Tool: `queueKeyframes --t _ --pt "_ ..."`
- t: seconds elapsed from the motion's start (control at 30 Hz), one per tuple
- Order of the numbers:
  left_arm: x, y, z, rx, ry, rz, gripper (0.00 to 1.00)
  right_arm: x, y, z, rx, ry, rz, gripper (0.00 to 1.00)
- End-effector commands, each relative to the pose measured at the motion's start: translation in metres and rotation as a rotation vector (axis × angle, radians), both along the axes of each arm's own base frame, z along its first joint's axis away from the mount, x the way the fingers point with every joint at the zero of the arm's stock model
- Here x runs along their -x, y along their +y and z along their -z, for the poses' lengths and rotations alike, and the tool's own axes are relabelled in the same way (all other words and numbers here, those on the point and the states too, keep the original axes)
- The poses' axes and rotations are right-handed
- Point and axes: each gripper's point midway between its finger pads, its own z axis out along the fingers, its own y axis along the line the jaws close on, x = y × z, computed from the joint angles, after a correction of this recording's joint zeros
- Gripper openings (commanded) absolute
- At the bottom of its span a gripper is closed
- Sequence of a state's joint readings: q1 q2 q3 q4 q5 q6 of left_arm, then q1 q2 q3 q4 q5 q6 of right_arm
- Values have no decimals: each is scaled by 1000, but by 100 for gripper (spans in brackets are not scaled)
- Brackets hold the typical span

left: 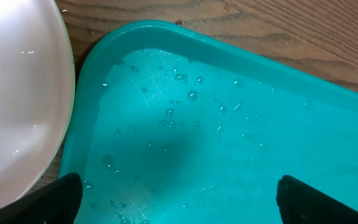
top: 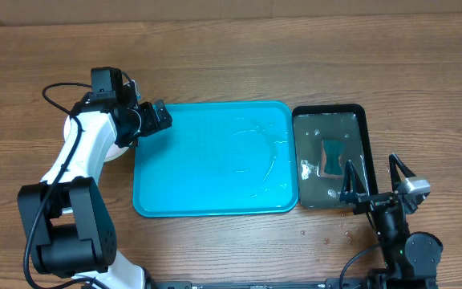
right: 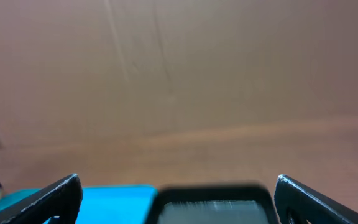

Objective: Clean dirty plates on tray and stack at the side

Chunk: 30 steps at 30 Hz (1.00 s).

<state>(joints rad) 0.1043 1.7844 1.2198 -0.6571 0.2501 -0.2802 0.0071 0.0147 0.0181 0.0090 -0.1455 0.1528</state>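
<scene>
Currently the left gripper (left: 178, 198) is spread wide with nothing between its fingers. It hangs over a corner of the tray (left: 247, 118), which is bare apart from water droplets (left: 191, 94). The white plate (left: 14, 93) sits off to that gripper's left, just outside the tray rim on the table (left: 278, 25). The right gripper (right: 178, 198) is also wide and empty, with the black tray (right: 213, 202) directly ahead and below it.
</scene>
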Motion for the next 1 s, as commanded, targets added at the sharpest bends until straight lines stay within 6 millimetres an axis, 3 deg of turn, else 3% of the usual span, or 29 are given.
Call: queueKeyframes --t 0.0,0.03,0.17,0.37,0.57,0.97 --pt "-8 1 -14 -17 -45 17 100 -2 -16 16 -8 53 91 100" --pt "-8 1 -14 -17 -45 17 100 -3 -20 24 -7 87 118 100" --pt "-8 1 -14 -17 -45 17 100 -3 -27 25 9 91 159 100" --pt "-8 1 -14 -17 -45 17 100 -3 -25 25 47 86 146 100" --pt "-8 1 -14 -17 -45 17 100 -1 -7 23 240 47 45 100" --pt "-8 1 -14 -17 -45 17 100 -1 -7 23 229 47 48 100"
